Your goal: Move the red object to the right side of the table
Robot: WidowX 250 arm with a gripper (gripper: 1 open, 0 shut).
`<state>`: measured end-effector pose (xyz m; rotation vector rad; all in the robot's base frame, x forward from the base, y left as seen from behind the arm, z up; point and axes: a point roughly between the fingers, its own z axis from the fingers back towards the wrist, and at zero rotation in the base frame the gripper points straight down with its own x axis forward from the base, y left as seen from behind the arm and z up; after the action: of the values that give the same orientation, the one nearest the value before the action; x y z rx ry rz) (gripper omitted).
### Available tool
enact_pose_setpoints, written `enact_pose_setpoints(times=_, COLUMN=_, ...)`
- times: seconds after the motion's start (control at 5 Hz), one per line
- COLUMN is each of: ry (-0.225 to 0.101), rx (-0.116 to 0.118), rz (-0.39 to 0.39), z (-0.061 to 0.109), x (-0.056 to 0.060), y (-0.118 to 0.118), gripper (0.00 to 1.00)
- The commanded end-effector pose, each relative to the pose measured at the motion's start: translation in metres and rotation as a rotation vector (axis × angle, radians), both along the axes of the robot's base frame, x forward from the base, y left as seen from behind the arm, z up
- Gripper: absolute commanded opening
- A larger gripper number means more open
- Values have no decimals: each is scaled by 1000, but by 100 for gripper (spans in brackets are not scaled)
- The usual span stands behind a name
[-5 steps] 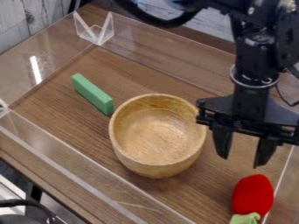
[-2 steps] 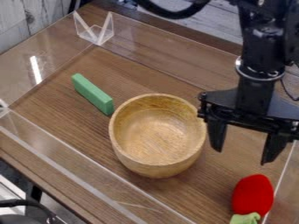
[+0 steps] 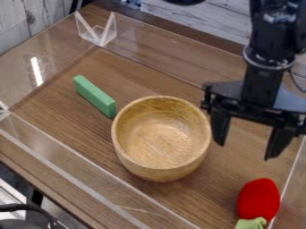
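The red object (image 3: pixel 257 198), a small matte red toy fruit with a yellow-green leafy end, lies on the table (image 3: pixel 84 125) at the lower right. My gripper (image 3: pixel 248 143) hangs above and behind it, pointing down, open, with nothing between its black fingers (image 3: pixel 220 134). It is clear of the fruit.
A wooden bowl (image 3: pixel 162 137) stands in the middle, just left of the gripper. A green rectangular block (image 3: pixel 95 95) lies to the bowl's upper left. Clear acrylic walls (image 3: pixel 96 29) edge the tabletop.
The gripper has risen a little away from the red object and its fingers have spread slightly wider. The fruit, bowl and block have stayed put.
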<state>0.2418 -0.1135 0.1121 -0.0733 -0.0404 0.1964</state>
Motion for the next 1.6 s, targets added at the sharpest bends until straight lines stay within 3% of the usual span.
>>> enact_pose_setpoints(times=0.0, ry=-100, rx=-20, rz=-14, z=12, x=22, y=24, gripper=100)
enact_pose_setpoints(times=0.2, ry=-114, rx=-28, rz=-25, z=-2, x=41, y=59, gripper=0)
enact_pose_setpoints(times=0.4, ry=-114, rx=-35, rz=16, z=-14, x=55, y=84, gripper=0)
enact_pose_setpoints(times=0.6, ry=-109, rx=-36, rz=40, z=-17, x=57, y=91, gripper=100)
enact_pose_setpoints(times=1.0, ry=-117, rx=-37, rz=-55, z=-31, x=55, y=76, gripper=100)
enact_pose_setpoints(times=1.4, ry=-138, rx=-42, rz=-66, z=-25, x=59, y=27, gripper=100)
